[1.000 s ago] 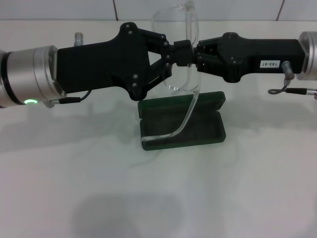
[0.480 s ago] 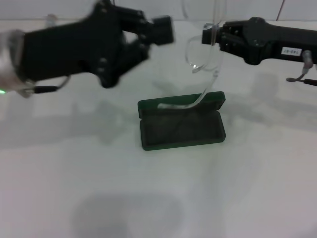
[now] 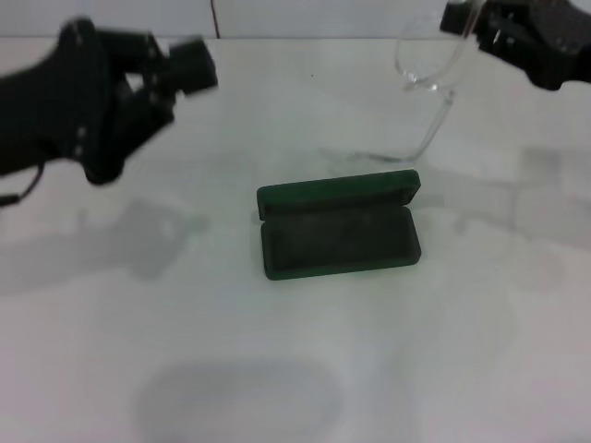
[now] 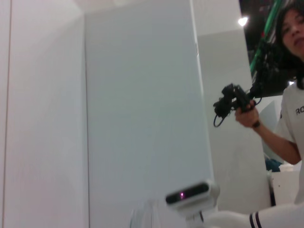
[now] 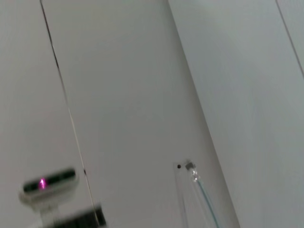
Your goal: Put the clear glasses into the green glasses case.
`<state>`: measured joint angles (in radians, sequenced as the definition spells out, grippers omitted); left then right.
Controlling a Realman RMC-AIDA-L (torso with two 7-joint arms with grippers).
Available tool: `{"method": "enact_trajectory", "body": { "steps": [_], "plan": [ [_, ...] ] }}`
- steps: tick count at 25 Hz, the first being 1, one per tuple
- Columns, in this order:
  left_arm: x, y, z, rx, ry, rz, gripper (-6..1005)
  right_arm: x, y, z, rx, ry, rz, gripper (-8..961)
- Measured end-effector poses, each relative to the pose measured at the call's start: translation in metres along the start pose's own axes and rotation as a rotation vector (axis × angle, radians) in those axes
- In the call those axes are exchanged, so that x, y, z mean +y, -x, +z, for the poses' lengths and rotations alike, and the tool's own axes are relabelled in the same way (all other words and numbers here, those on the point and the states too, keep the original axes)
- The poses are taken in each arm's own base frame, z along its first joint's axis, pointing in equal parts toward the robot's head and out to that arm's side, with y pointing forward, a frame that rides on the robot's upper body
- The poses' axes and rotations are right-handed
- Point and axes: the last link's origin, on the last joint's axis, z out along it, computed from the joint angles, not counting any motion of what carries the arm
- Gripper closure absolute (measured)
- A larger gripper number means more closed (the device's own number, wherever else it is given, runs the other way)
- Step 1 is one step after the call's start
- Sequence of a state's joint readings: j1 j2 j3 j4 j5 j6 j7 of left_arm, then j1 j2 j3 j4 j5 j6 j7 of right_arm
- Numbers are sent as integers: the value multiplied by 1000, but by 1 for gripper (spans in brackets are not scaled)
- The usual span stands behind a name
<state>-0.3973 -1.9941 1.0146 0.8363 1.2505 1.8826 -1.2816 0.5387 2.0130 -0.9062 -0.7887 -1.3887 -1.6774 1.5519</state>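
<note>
Room, as I am viewing it remotely. White tabletop (image 3: pixel 305 369) is filling the head view, carrying soft grey shadows. White tiled wall (image 3: pixel 305 17) is running behind its far edge. White wall panels (image 4: pixel 142 118) are rising in the left wrist view; a person (image 4: pixel 289 95) is standing beside them under a ceiling light (image 4: pixel 242 21). Panels with a dark seam (image 5: pixel 66 114) are filling the right wrist view.

Green glasses case (image 3: pixel 337 235): matt dark-green shell, lining dull, felt-like. Clear glasses (image 3: pixel 427 88), up right of the case: transparent glossy plastic. Table (image 3: pixel 277 369) around the case: smooth white, slight sheen.
</note>
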Motion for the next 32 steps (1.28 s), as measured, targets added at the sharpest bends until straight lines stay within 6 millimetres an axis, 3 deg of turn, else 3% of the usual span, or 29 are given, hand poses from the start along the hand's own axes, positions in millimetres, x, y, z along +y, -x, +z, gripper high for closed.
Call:
{"method": "enact_trajectory", "body": {
  "steps": [8, 14, 25, 32],
  "plan": [
    [13, 18, -2, -23, -11, -34, 950, 3, 25, -1, -167, 30, -23, 850],
    [16, 27, 13, -36, 31, -50, 951, 1, 35, 1, -287, 23, -2, 850],
    [17, 31, 52, -18, 156, -18, 950, -1, 26, 29, -291, 77, 70, 850],
    [15, 28, 56, 22, 152, -5, 950, 1, 14, 46, -221, 92, 89, 849]
  ]
}}
